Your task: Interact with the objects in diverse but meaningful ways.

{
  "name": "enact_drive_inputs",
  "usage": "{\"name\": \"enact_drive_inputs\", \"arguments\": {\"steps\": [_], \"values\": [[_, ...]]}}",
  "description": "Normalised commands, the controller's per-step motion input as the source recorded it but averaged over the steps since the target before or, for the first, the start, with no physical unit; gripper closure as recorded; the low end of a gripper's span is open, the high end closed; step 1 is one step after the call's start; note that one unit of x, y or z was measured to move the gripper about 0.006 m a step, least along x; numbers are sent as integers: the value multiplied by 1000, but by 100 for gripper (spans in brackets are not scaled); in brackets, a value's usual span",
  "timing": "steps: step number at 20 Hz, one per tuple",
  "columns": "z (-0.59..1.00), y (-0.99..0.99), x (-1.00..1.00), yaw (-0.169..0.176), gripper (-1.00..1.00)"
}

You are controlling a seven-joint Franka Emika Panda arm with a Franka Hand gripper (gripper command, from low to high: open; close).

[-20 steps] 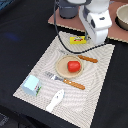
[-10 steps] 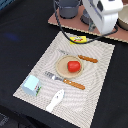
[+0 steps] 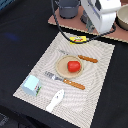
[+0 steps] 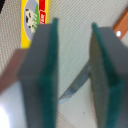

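Gripper (image 4: 73, 75) is standing with jaws parted, holding nothing, above the far edge of the striped mat (image 3: 100, 75). Flat yellow packet (image 3: 78, 39) is lying there, long axis running along that edge. Red tomato (image 3: 73, 65) is sitting on the tan plate (image 3: 62, 68). White utensil (image 3: 55, 100) is lying near the mat's near edge, handle pointing toward the camera. Light-blue box (image 3: 32, 85) is standing at the exterior view's left.
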Motion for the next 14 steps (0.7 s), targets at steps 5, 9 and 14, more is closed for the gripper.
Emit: {"name": "enact_drive_inputs", "arguments": {"steps": [5,9,14], "values": [[-641,93,-770,9,-100],[-651,216,-774,14,-100],[-637,307,-597,6,-100]]}}
